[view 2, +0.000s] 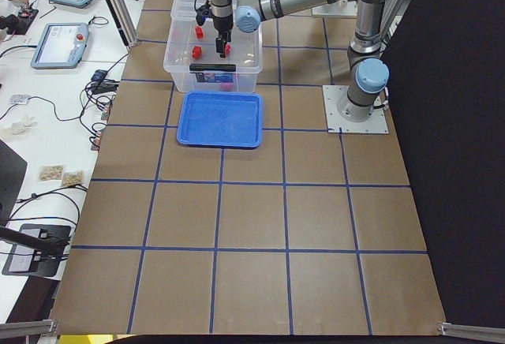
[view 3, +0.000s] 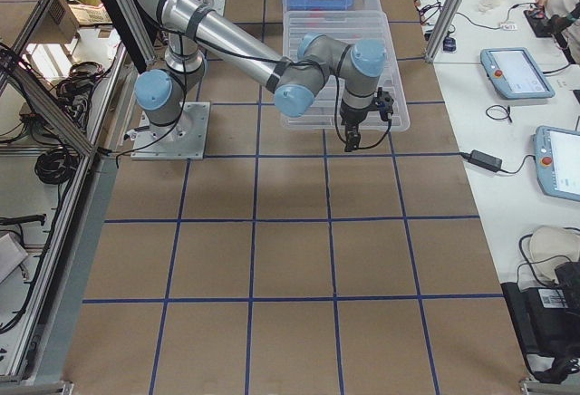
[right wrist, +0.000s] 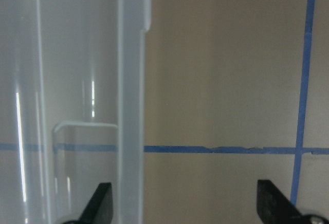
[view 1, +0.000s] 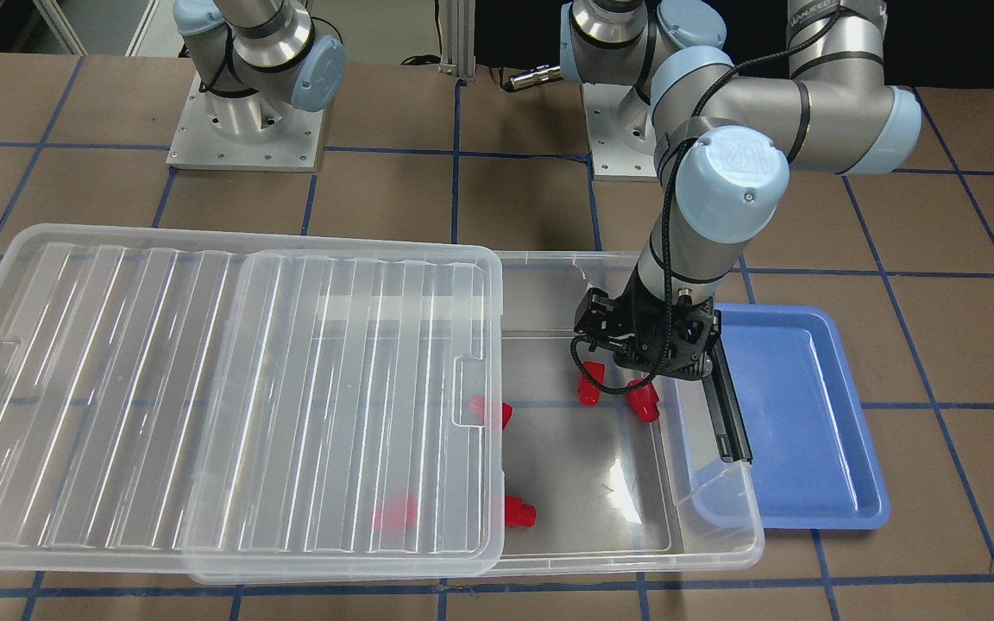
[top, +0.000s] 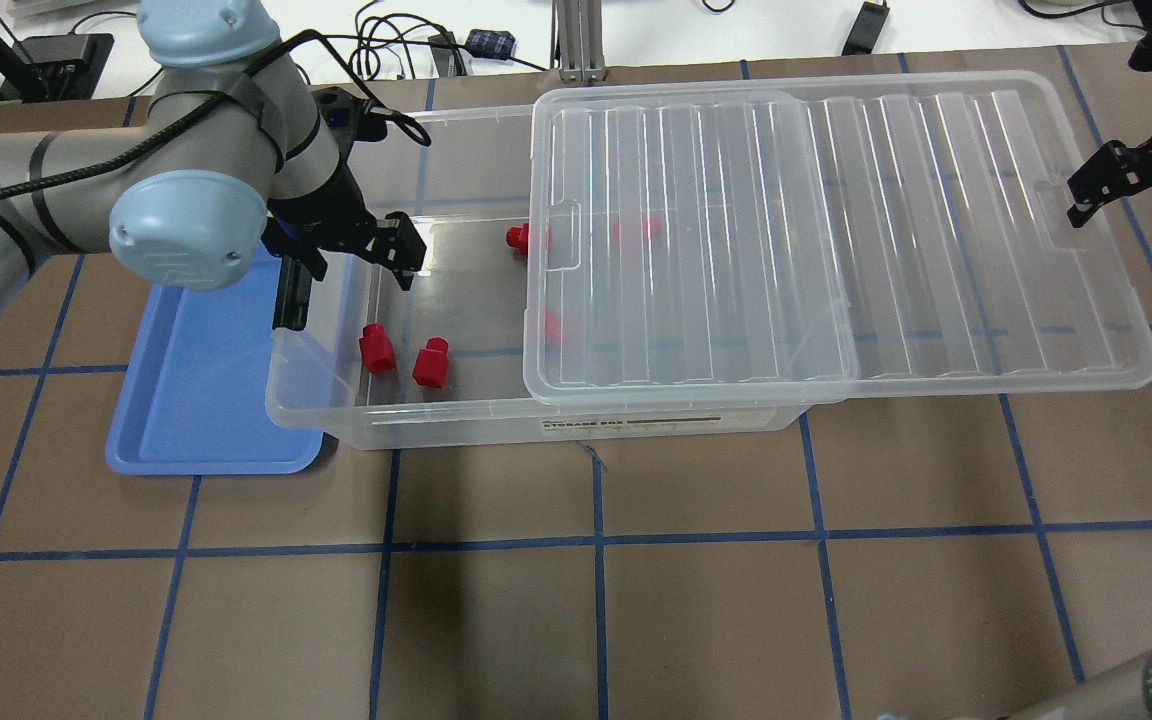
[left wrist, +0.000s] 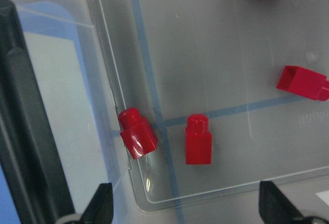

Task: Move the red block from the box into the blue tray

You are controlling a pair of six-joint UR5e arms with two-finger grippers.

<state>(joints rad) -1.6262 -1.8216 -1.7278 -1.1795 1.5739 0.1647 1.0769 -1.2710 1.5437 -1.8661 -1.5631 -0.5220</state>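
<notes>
On my overhead feed the blue tray [top: 196,400] sits at nine o'clock of the box [top: 576,425], right against its short end by the black clip handle [top: 291,290]. My left gripper [top: 351,262] hangs over the uncovered end of the box, spread wide with nothing between its fingers. At its six o'clock the nearest red block [top: 376,348] lies on the box floor close to the end wall, with a second red block [top: 430,362] just beside it. A third red block [top: 516,238] lies at the edge of the lid [top: 836,220], and two further red blocks [top: 636,232] show through it. The lid overhangs the box toward three o'clock. My right gripper [top: 1131,195] hovers by the lid's three o'clock edge, wide apart and holding nothing.
</notes>
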